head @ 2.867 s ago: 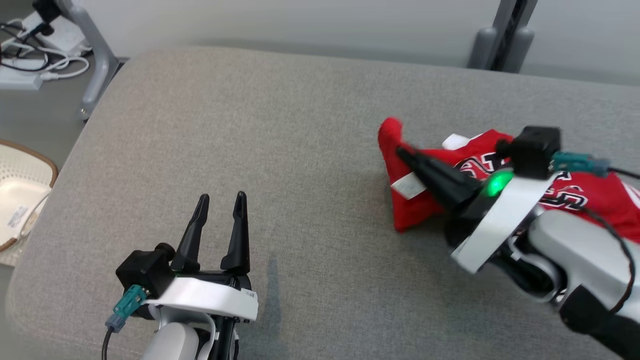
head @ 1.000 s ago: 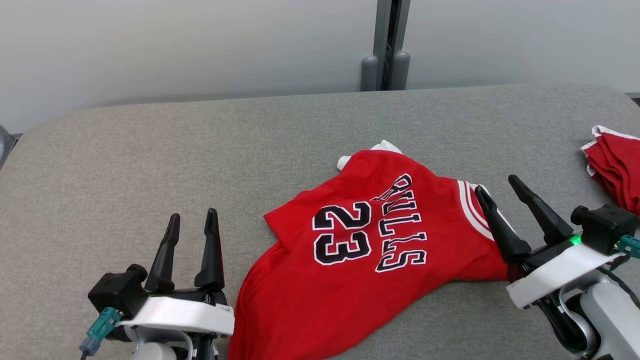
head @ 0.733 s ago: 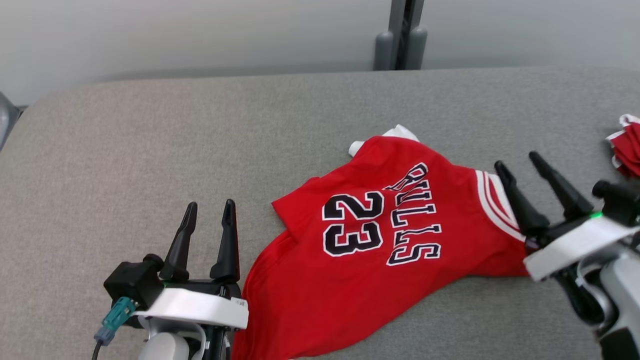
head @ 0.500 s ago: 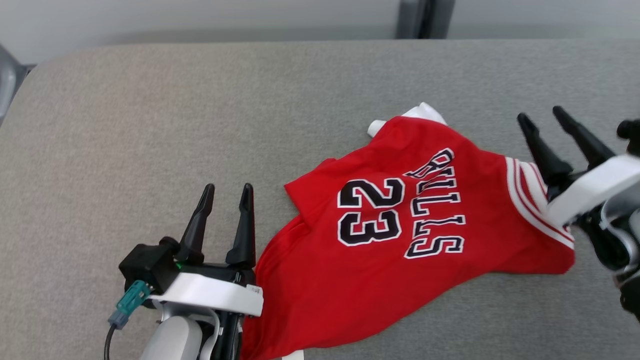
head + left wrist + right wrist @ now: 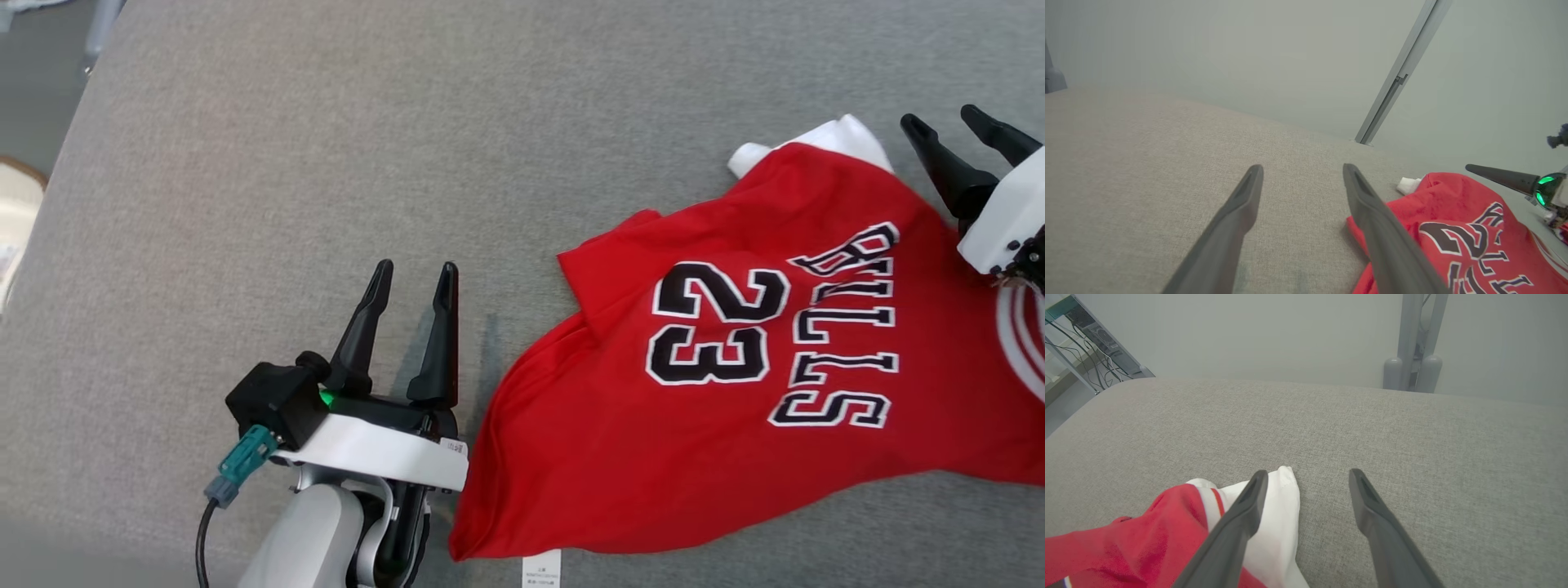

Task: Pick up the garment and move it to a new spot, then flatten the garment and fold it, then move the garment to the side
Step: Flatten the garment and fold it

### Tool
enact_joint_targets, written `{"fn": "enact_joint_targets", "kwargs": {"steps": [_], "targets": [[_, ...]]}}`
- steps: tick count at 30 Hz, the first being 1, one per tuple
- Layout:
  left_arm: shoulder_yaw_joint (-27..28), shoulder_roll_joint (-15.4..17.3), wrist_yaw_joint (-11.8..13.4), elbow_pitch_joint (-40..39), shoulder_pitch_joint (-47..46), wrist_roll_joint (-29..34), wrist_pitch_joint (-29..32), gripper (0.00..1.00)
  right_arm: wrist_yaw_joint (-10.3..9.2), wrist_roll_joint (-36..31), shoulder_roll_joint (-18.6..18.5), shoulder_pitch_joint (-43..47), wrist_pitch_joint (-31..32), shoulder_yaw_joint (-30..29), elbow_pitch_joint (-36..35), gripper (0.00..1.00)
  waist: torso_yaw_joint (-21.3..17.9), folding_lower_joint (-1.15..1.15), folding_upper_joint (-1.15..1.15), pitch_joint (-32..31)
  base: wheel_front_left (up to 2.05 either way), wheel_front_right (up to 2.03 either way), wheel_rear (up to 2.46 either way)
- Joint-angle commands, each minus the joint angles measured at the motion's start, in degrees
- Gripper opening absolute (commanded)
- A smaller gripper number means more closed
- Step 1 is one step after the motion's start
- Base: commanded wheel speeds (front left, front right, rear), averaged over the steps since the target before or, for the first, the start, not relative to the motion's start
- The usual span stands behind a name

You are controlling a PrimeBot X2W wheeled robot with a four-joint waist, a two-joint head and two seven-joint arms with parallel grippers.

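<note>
Garment (image 5: 735, 392) lies crumpled on the desk (image 5: 326, 122); left gripper (image 5: 416, 267) and right gripper (image 5: 940, 117) have jaws spread, empty. Better pinch opposite edges, pull gently apart.

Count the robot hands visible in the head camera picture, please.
2. The left hand is at the lower left, beside the jersey; the right hand is at the upper right edge, by its white sleeve.

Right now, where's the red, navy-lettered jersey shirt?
The red jersey shirt lies in the head view's right half, on grey fabric, between left gripper and right gripper.
</note>
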Motion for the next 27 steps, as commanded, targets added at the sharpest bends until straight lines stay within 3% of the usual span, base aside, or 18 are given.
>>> {"fn": "enact_joint_targets", "kwargs": {"steps": [1, 14, 15, 16, 27], "targets": [[-0.1, 0.2, 0.4, -0.4, -1.2, -0.4, -0.3, 1.00, 0.00, 1.0, -0.7, -1.1, 0.6, 1.1, 0.2, 1.00, 2.1, 0.00, 0.00, 2.0, 0.00, 0.00, 0.00], [-1.8, 0.2, 1.4, -1.8, -1.8, -2.2, -0.3, 1.00, 0.00, 9.0, -6.0, -6.1, 7.9, 15.6, -0.2, 1.00, 5.7, 0.00, 0.00, 4.9, 0.00, 0.00, 0.00], [-1.9, 0.2, 1.4, -1.8, -1.9, -2.2, -0.3, 1.00, 0.00, 9.0, -6.5, -6.6, 7.9, 16.7, -0.6, 0.16, 5.8, 0.00, 0.00, 5.1, 0.00, 0.00, 0.00], [-1.9, 0.2, 1.4, -1.9, -1.9, -2.3, -0.3, 1.00, 0.00, 9.4, -7.0, -7.0, 7.9, 17.7, -0.8, 0.00, 5.9, 0.00, 0.00, 5.2, 0.00, 0.00, 0.00], [-2.7, 0.2, 1.5, -2.3, -1.9, -3.2, -0.3, 1.00, -0.02, 6.9, -13.8, -18.9, 1.0, 22.2, 1.4, 0.00, 7.3, 0.00, 0.00, 6.1, 0.00, 0.00, 0.00]]}}
